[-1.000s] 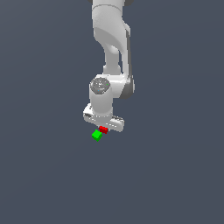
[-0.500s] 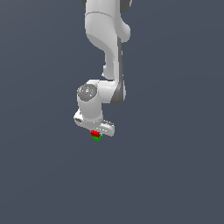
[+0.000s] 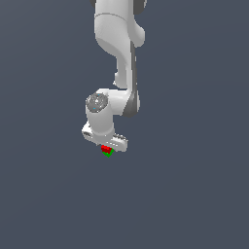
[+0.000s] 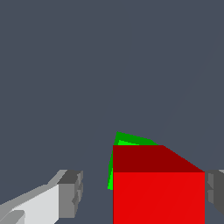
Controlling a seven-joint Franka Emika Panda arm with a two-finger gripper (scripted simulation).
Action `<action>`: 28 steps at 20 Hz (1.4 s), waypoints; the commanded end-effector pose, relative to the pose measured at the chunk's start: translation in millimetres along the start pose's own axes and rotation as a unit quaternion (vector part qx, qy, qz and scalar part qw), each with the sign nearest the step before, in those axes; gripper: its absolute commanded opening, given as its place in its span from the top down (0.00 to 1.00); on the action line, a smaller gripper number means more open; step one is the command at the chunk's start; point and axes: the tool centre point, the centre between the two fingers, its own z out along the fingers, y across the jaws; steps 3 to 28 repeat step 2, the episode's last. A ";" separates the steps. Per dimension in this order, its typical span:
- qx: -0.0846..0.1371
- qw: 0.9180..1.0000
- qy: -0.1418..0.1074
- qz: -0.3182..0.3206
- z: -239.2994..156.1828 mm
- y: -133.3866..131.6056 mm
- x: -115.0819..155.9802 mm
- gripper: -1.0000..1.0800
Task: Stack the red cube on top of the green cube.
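Observation:
The red cube [image 4: 158, 197] fills the space between my fingers in the wrist view. The green cube [image 4: 124, 141] sits directly under it, turned a little, with only one edge and a corner showing past the red one. My gripper [image 4: 142, 192] is open: one finger [image 4: 70, 193] stands clearly off the red cube's side and the other finger [image 4: 215, 192] is just beside it. In the exterior view the white gripper [image 3: 106, 145] hangs right over the red cube [image 3: 105, 148], which rests on the green cube [image 3: 109, 154].
A plain dark grey floor [image 3: 194, 194] lies all around. The white arm [image 3: 116, 44] rises above the cubes.
The gripper carried the red cube toward the exterior view's left and down until it sat over the green cube. The green cube, beside the red one earlier, is now mostly covered.

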 end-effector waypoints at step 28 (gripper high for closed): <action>0.000 1.000 0.000 0.000 0.0 0.0 0.1 0.04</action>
